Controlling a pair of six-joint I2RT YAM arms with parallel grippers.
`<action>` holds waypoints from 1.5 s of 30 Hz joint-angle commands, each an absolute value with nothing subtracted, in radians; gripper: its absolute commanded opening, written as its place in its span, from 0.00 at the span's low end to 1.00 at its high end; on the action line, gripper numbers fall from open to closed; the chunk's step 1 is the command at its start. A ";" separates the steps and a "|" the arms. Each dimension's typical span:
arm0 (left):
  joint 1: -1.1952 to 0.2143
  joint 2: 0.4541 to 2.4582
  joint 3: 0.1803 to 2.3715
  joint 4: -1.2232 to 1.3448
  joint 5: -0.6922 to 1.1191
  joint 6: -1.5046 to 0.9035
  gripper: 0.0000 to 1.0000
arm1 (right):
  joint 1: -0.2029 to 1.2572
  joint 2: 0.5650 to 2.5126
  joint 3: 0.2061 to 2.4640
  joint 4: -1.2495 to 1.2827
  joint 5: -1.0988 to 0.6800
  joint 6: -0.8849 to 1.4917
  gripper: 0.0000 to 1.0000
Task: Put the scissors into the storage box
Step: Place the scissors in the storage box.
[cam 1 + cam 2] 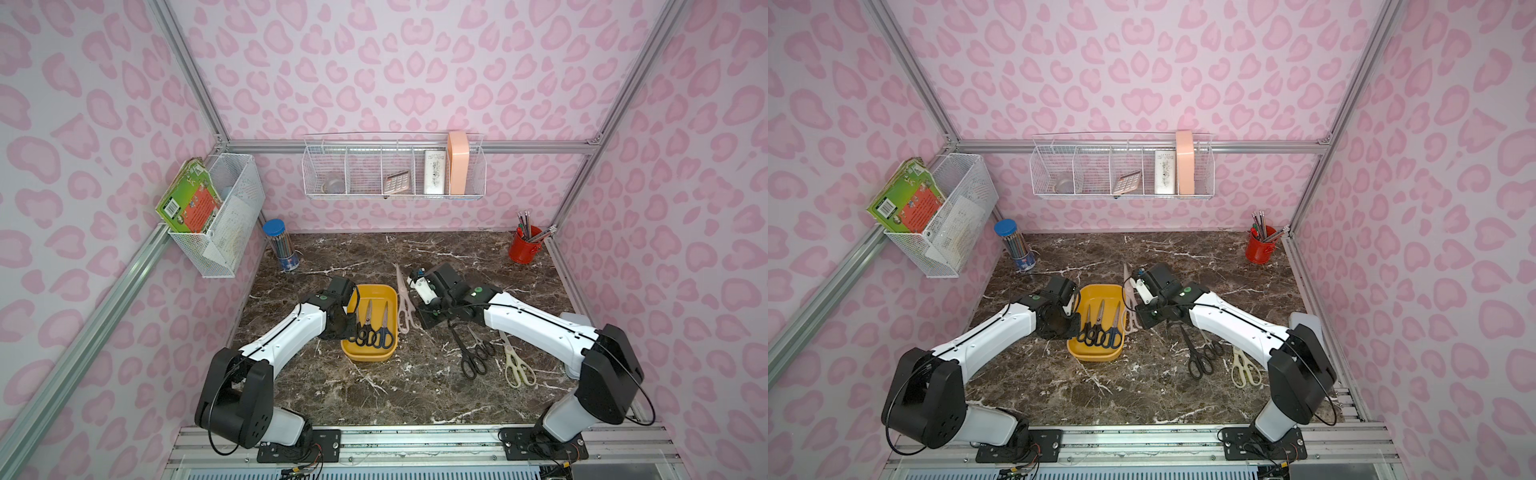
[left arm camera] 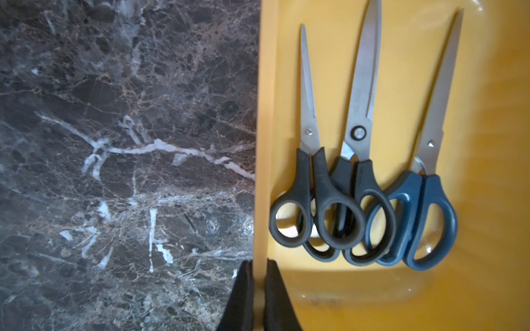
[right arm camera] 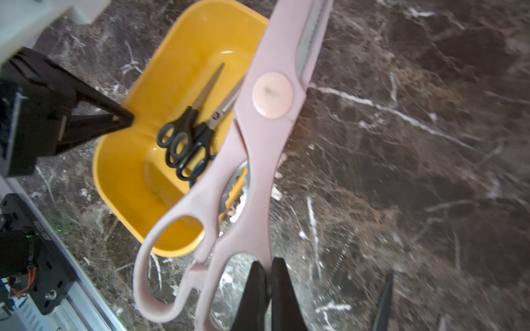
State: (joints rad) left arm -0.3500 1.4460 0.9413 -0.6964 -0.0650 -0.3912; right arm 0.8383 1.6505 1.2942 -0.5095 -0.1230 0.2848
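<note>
Scissors already lie in the storage box: three pairs side by side on its yellow floor, two with black handles and one dark blue pair. All have their blades closed and pointing toward the far wall, and their handle loops overlap at the end nearer my bases. My left claw is closed tight on the box's long left rim, one finger outside over the bench and one inside, with the thin yellow wall pinched between them. My right claw is closed too, its fingers clamped on one handle loop of the pink scissors, a large pair with a round pale cap at the pivot and its blades shut. In both top views the pink scissors run lengthwise just beside the right wall of the box, tip toward the far wall and handles toward me; whether they rest on the bench or are raised off it I cannot tell. Further to my right, well apart from the box, three more pairs lie on the bench, partly under my right arm: a large black pair, a smaller black-handled pair just beside it, and cream-white scissors nearest the right edge. At the back corners of the bench stand a blue-lidded tube of pencils and a red pot of pencils.
</note>
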 commanded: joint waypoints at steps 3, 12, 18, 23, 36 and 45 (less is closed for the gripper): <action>-0.355 1.456 0.950 -0.681 -0.063 -0.403 0.00 | 0.886 1.809 1.427 -0.466 -0.178 0.361 0.00; -0.355 1.421 0.939 -0.693 -0.066 -0.437 0.15 | 0.939 1.953 1.502 -0.430 -0.215 0.456 0.00; -0.354 1.341 0.933 -0.733 -0.104 -0.467 0.23 | 0.959 1.968 1.450 -0.405 -0.190 0.521 0.00; -0.353 1.218 0.893 -0.761 -0.175 -0.521 0.29 | 0.967 2.007 1.458 -0.387 -0.212 0.543 0.00; -0.341 1.117 0.810 -0.718 -0.221 -0.523 0.34 | 0.978 2.163 1.670 -0.449 -0.202 0.575 0.40; -0.341 1.153 0.824 -0.702 -0.191 -0.500 0.34 | 0.981 2.027 1.644 -0.461 -0.156 0.540 0.57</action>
State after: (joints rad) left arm -0.3424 1.1481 0.8085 -0.7155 -0.2047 -0.5205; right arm 0.9817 2.0808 1.6611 -0.4522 -0.1974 0.5713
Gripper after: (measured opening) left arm 0.343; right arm 0.580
